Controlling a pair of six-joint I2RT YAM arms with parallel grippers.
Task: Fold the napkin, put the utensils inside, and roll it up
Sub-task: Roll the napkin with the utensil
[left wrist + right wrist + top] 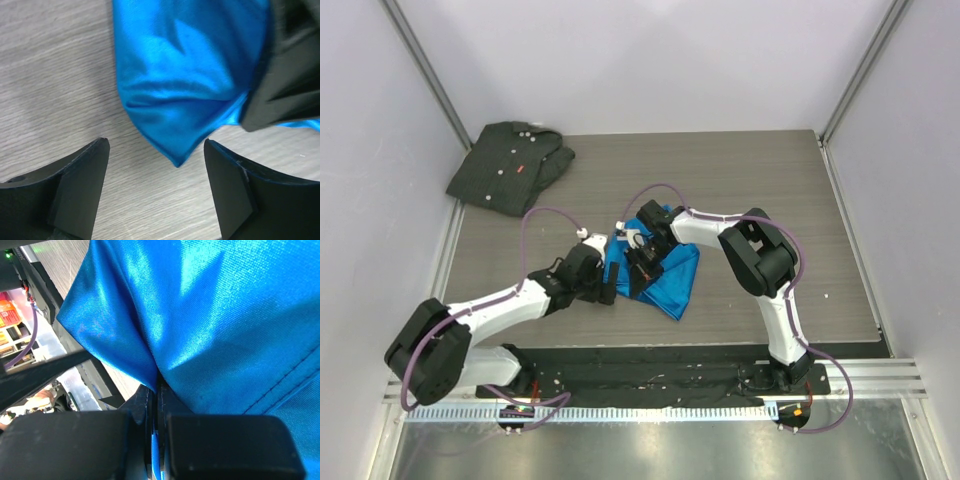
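Observation:
The bright blue napkin [670,278] lies bunched on the wooden table between the two arms. My right gripper [640,268] is shut on a fold of it; in the right wrist view the cloth [225,315] is pinched between the closed jaws [156,387] and drapes away from them. My left gripper [611,287] stands open at the napkin's left side. In the left wrist view a pointed corner of the napkin [185,75] hangs down between the two spread fingertips [156,145], touching neither. The black right gripper [285,85] shows at the cloth's right edge. The utensils are out of view.
A dark grey-black buttoned shirt [510,165] lies crumpled at the table's far left corner. White walls close in the table [770,170] on three sides. A metal rail [650,410] runs along the near edge by the arm bases.

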